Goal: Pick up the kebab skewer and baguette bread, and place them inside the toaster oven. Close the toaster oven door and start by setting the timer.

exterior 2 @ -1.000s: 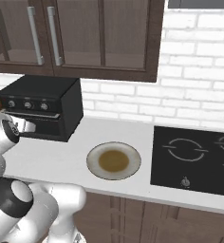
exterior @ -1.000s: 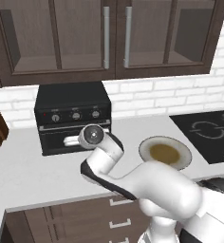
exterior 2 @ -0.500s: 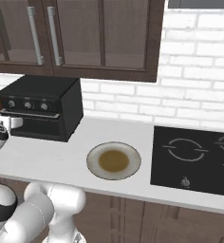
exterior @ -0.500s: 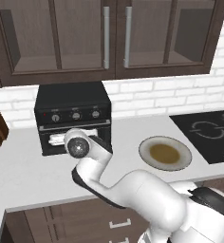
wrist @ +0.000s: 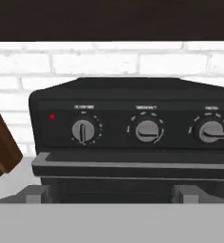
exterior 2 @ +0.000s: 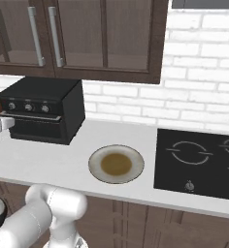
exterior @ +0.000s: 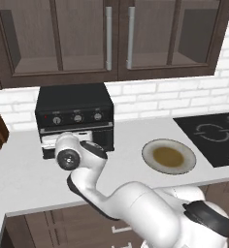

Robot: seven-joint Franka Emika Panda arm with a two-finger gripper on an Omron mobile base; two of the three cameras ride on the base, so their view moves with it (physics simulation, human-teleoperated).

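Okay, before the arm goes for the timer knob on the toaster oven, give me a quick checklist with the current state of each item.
1. Toaster oven door closed: ok, its grey handle bar sits flush under the knob panel.
2. Tool open and empty: ok, both tips stand wide apart with nothing between them.
3. Tool facing the toaster oven front: ok, the hand view looks squarely at the three knobs.
4. Left knob within line of approach: ok, it sits up and left of the tool's centre.
5. Skewer and bread inside: cannot tell, the door hides the interior.
6. Plate clear of the arm: ok, it sits well to the right.
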